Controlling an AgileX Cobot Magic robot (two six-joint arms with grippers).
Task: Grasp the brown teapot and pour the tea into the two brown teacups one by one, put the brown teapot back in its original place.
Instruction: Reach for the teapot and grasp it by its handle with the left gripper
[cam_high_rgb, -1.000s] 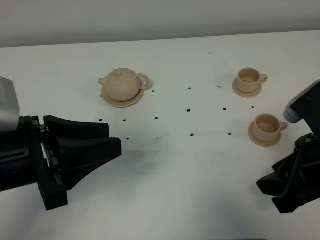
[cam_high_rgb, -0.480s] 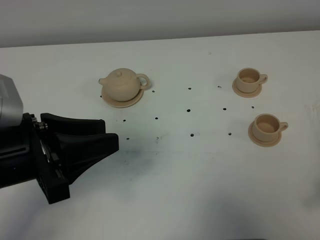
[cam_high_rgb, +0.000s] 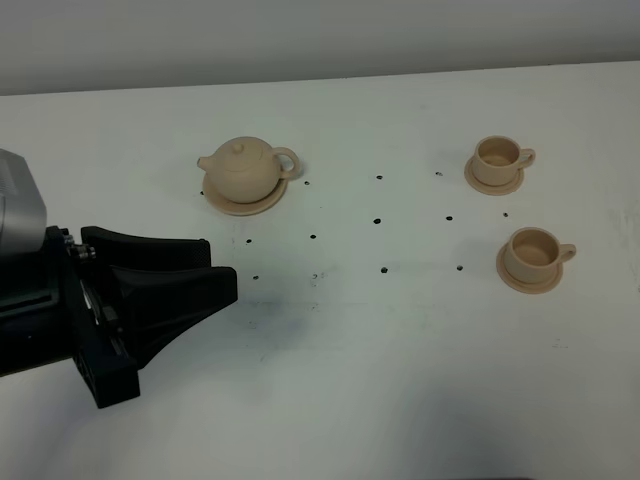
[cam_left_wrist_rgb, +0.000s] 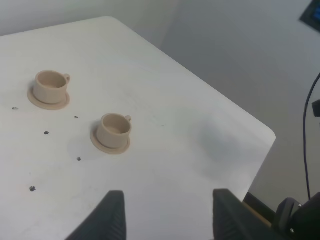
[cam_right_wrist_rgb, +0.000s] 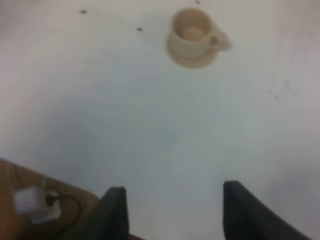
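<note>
The brown teapot (cam_high_rgb: 245, 168) sits upright on its wide saucer (cam_high_rgb: 247, 208) at the back left of the white table, spout to the left. The two brown teacups stand on small saucers at the right, one farther back (cam_high_rgb: 497, 158) and one nearer (cam_high_rgb: 533, 252). My left gripper (cam_high_rgb: 222, 268) hovers at the front left, in front of the teapot and apart from it, open and empty. The left wrist view shows its gripper (cam_left_wrist_rgb: 168, 195) open, with both teacups (cam_left_wrist_rgb: 51, 86) (cam_left_wrist_rgb: 115, 129) beyond. In the right wrist view, the right gripper (cam_right_wrist_rgb: 173, 187) is open and empty, with one teacup (cam_right_wrist_rgb: 192, 31) far ahead.
Small dark holes (cam_high_rgb: 383, 269) dot the tabletop between teapot and cups. The table's rounded corner (cam_left_wrist_rgb: 267, 134) shows in the left wrist view. Past the table edge in the right wrist view lies a white plug with a cable (cam_right_wrist_rgb: 32, 205).
The right arm has pulled out of the exterior view at the right edge. My left gripper has barely moved. Teapot and cups have not moved.
</note>
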